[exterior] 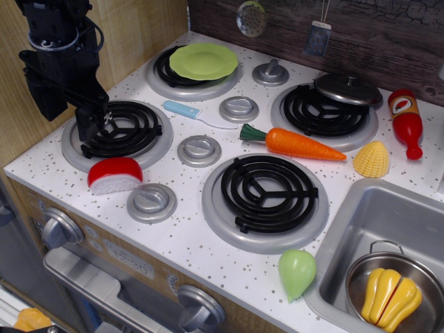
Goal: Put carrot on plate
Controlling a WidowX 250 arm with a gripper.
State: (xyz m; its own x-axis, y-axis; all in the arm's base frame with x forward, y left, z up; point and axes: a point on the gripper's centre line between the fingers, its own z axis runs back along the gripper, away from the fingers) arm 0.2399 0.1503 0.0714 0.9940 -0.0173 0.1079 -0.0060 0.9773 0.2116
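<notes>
The orange carrot with a dark green stem end lies on the counter between the two right burners, stem pointing left. The lime-green plate rests on the back-left burner. My black gripper hangs over the front-left burner, far left of the carrot and in front of the plate. Nothing shows between its fingers. They blend with the black coil, so I cannot tell whether they are open.
A red and white toy lies in front of the front-left burner. A blue-handled utensil, a pot lid, a ketchup bottle, a yellow shell and a pale green pear are around. The sink holds a pot with a yellow toy.
</notes>
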